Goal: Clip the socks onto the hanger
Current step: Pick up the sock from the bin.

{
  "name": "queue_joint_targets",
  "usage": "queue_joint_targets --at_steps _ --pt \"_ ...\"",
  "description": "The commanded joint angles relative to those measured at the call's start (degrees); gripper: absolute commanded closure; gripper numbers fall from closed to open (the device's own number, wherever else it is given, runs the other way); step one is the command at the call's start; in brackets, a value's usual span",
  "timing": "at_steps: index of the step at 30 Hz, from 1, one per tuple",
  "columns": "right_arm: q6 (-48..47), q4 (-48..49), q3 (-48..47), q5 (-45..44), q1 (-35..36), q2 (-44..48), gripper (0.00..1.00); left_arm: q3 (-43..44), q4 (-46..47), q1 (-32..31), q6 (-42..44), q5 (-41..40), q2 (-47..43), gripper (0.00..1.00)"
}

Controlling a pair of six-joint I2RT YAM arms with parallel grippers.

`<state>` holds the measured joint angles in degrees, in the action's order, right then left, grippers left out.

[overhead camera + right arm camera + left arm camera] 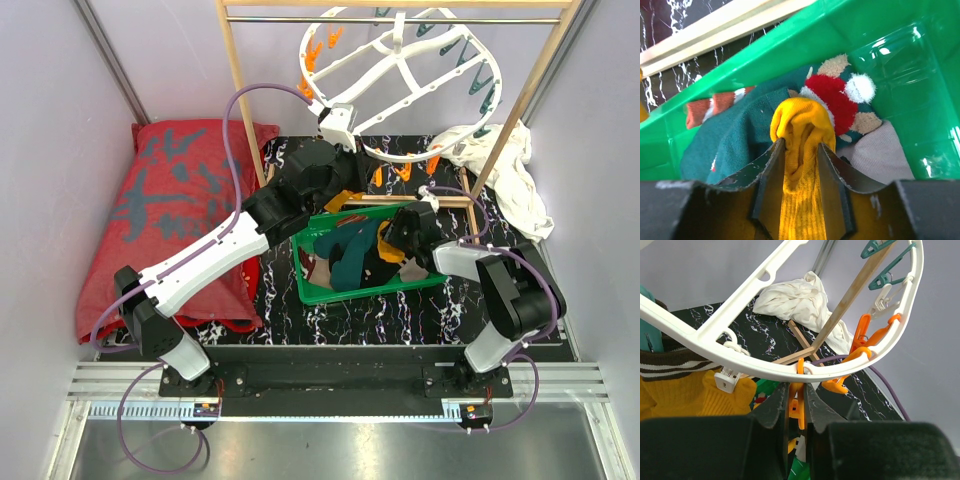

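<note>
In the green bin (362,292) at mid-desk, right jaws are closing on the mustard sock (800,131); left jaws squeeze an orange peg (800,412) on the hanger (740,302). A shallow pinch may slip when lifted.

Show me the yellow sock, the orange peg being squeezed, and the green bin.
yellow sock (802,125), right wrist view, on its bunched, folded end.
orange peg (801,410), left wrist view, on the middle of its body.
green bin (380,287), top view, on its near wall.
</note>
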<state>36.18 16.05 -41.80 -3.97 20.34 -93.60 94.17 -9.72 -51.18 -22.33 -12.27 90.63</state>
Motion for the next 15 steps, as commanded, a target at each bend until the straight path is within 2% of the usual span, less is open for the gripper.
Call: queue_joint_targets --at_steps 1,4,7,8,9,11,15 --pt "-0.67 4.42 -1.35 2.56 -0.47 -1.67 0.62 1.01 4.09 0.11 0.27 -0.74 -1.77 0.89" --pt "-1.03 5.13 -1.18 3.79 -0.39 -1.93 0.65 0.84 4.09 0.11 0.09 -0.65 -1.68 0.89" --pt "-1.82 6.09 -0.74 3.79 -0.47 -1.23 0.75 0.93 4.00 0.11 -0.17 -0.47 -1.68 0.89" --pt "-1.99 6.09 -0.74 3.79 -0.39 -0.88 0.80 1.01 4.00 0.11 -0.17 -0.47 -1.60 0.89" --pt "-2.69 6.09 -0.56 5.10 -0.47 -0.71 0.91 0.93 4.00 0.11 -0.17 -0.47 -1.68 0.89" --pt "-3.13 6.09 -0.30 5.37 -0.39 0.34 0.99 1.10 4.00 0.11 -0.09 -0.47 -1.60 0.89" --pt "-4.54 6.09 1.63 6.07 -0.39 3.94 1.00 1.10 3.83 0.11 0.09 -0.65 -1.60 0.89"
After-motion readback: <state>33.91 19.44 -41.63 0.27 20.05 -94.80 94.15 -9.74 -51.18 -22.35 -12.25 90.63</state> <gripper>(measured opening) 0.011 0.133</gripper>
